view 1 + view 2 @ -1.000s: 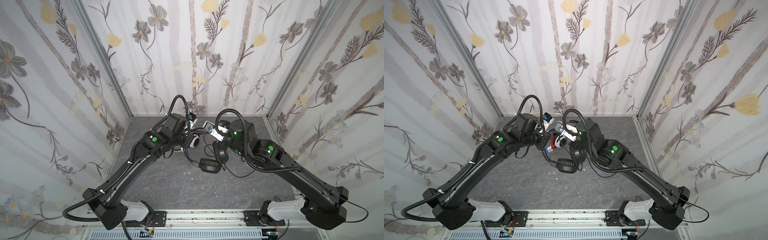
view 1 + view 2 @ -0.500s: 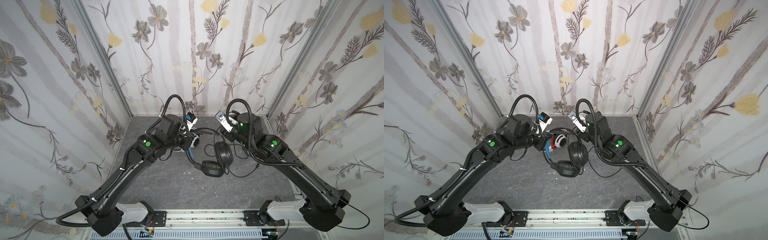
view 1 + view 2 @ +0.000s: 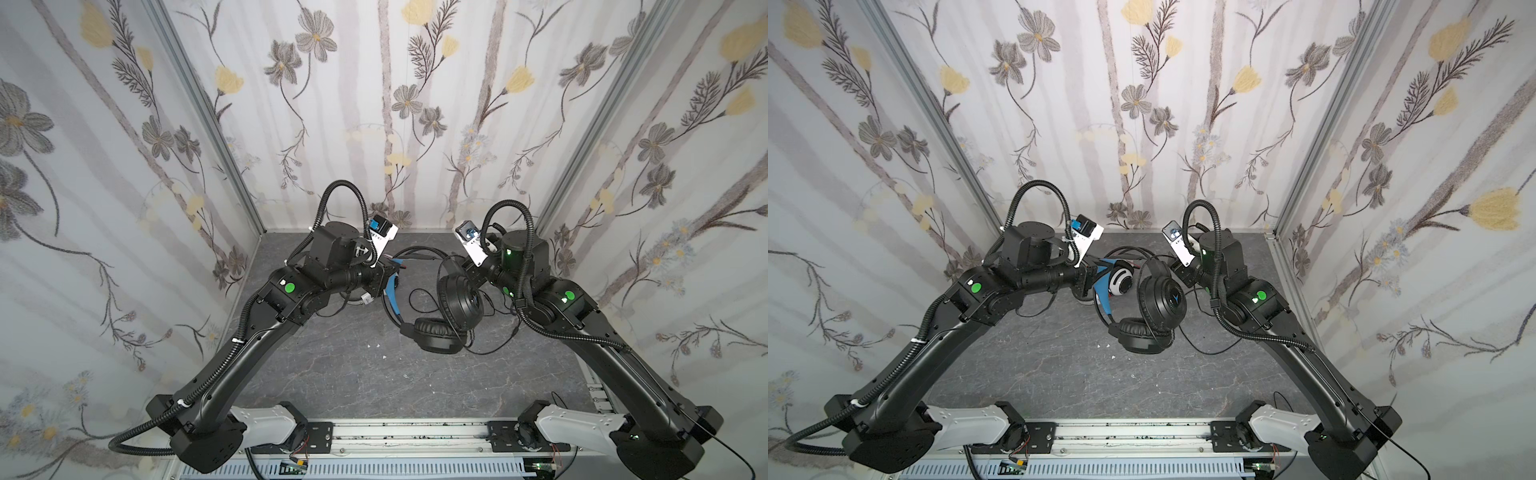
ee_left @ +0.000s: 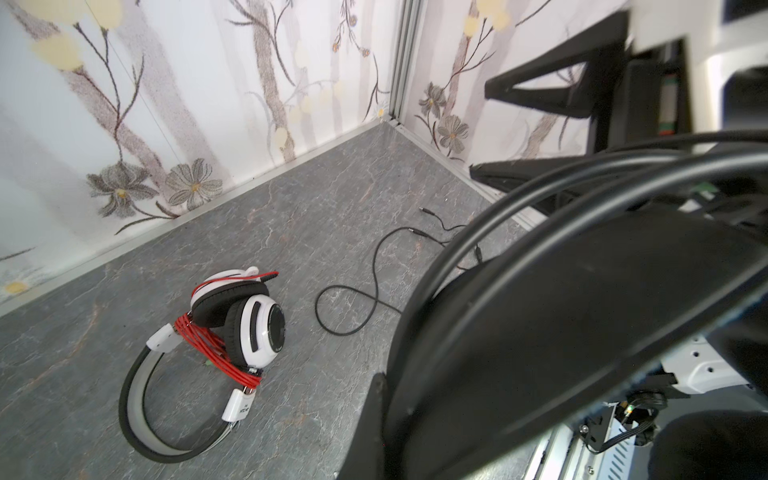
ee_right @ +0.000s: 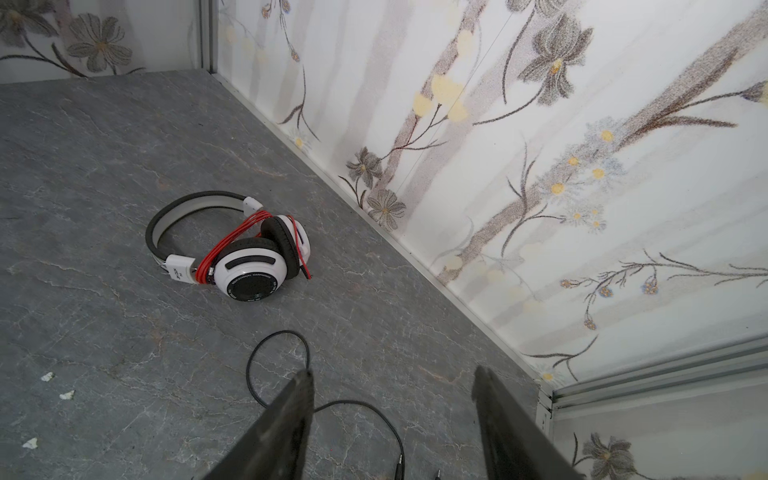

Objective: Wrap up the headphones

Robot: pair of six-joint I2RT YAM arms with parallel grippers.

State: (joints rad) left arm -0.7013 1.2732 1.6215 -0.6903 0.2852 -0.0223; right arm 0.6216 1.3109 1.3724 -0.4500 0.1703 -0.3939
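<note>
Whereas the white headset (image 4: 232,332) lies on the table (image 3: 332,374) with its red cord (image 4: 208,349) already wound across band and cups, the black headset (image 3: 1160,303), at 4 o'clock from it in a top view, is unwrapped. The left gripper (image 3: 1093,275) is clenched on the blue-lined band, and both cups hang in the air. The right gripper (image 5: 392,374), jaws parted and empty, hangs over the black cord (image 5: 283,331), which sprawls loose toward 4 o'clock of the black headset. Judged progress: about half. Winding this cord is what is left.
</note>
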